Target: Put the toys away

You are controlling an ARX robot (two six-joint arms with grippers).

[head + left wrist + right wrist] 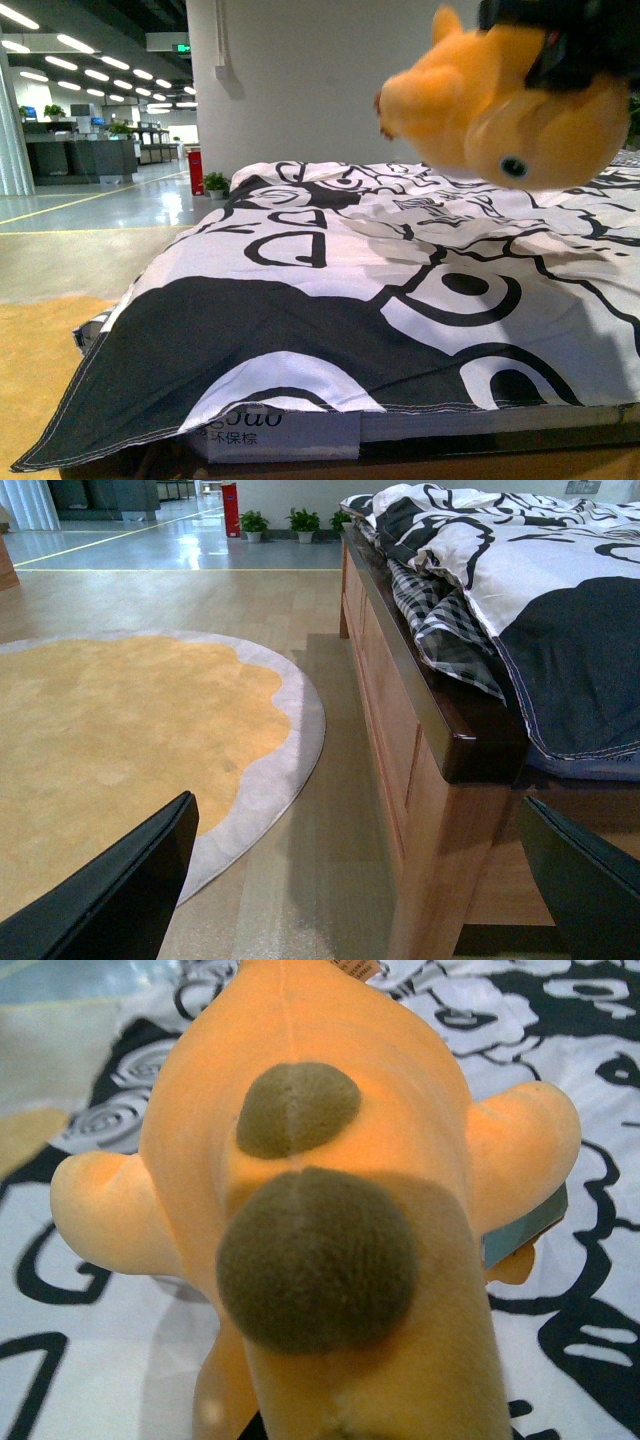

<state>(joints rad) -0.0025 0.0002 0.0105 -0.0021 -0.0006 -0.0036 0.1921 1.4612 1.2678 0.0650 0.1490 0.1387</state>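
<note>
Plush (pixel 470 110) hangs in right gripper (pixel 562 55), clear above bedspread (pixel 330 265) — open floor (pixel 70 250) leftward.

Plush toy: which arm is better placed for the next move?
Right. The right tool grips the plush toy above the bedspread; the left tool hangs open and empty, low beside the bed frame, away from the toy.
</note>
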